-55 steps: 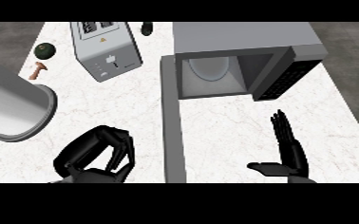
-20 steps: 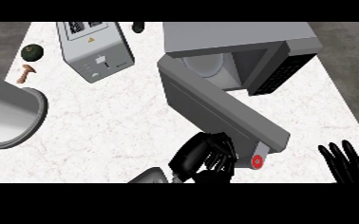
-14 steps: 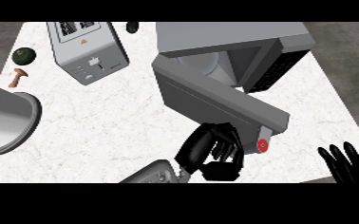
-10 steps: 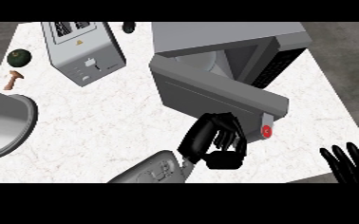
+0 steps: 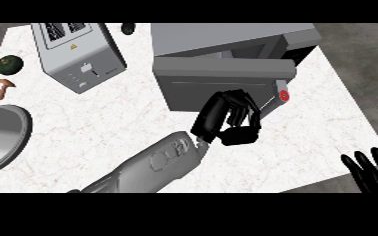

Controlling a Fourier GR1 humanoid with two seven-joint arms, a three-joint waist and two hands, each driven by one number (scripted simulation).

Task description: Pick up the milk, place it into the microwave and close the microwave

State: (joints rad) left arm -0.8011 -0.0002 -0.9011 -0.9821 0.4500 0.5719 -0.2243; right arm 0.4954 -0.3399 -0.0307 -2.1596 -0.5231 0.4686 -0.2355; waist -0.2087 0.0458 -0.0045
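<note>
A white marbled table (image 5: 111, 115) carries a grey microwave (image 5: 221, 45), its door (image 5: 221, 80) nearly closed, and a toaster (image 5: 77, 55). The milk cannot be seen. The left hand (image 5: 229, 117), fingers curled and clenched on nothing, presses the door; the right hand (image 5: 363, 170) rests released at the lower right edge.

We see the microwave (image 5: 221, 40) as a grey box at the far side of the white marbled counter, its flat top facing up at us. Its grey door (image 5: 221, 80) is swung most of the way across the front, with only a narrow dark gap left at the right end. A small red round mark (image 5: 284, 96) sits at the door's right edge. We cannot make out the milk anywhere; whether it is inside the microwave we cannot tell
</note>
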